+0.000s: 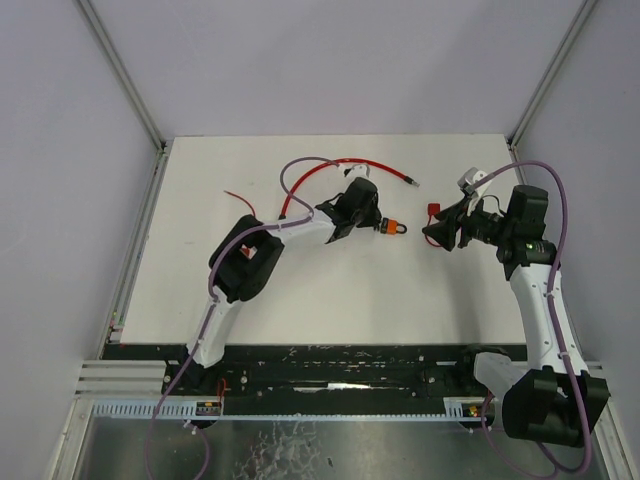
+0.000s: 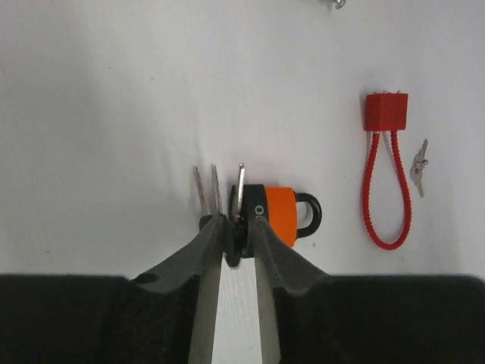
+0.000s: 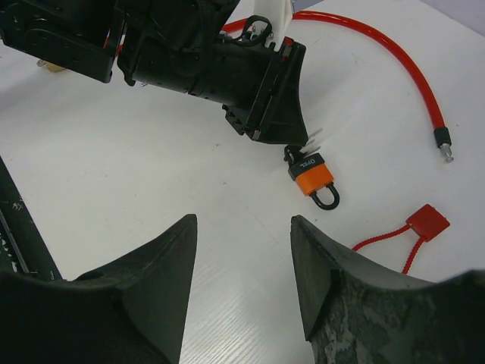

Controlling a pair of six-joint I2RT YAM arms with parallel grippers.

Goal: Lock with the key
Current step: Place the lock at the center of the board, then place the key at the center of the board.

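Observation:
An orange padlock (image 1: 397,226) (image 2: 280,214) (image 3: 313,176) with a black shackle lies flat mid-table, shackle pointing right. A black-headed key (image 2: 235,243) sits in its black base, and spare keys (image 2: 204,189) on the same ring stick out beside it. My left gripper (image 1: 375,222) (image 2: 239,224) is closed narrowly on that key head, one finger on each side. About a hand's width right of the padlock, my right gripper (image 1: 437,235) (image 3: 244,224) hovers open and empty, facing the padlock.
A thin red cable loop with a square red block (image 1: 433,211) (image 2: 386,178) (image 3: 424,224) lies right of the padlock, with small silver keys (image 2: 418,163) beside it. A thick red cable (image 1: 350,162) (image 3: 379,45) curves behind the left arm.

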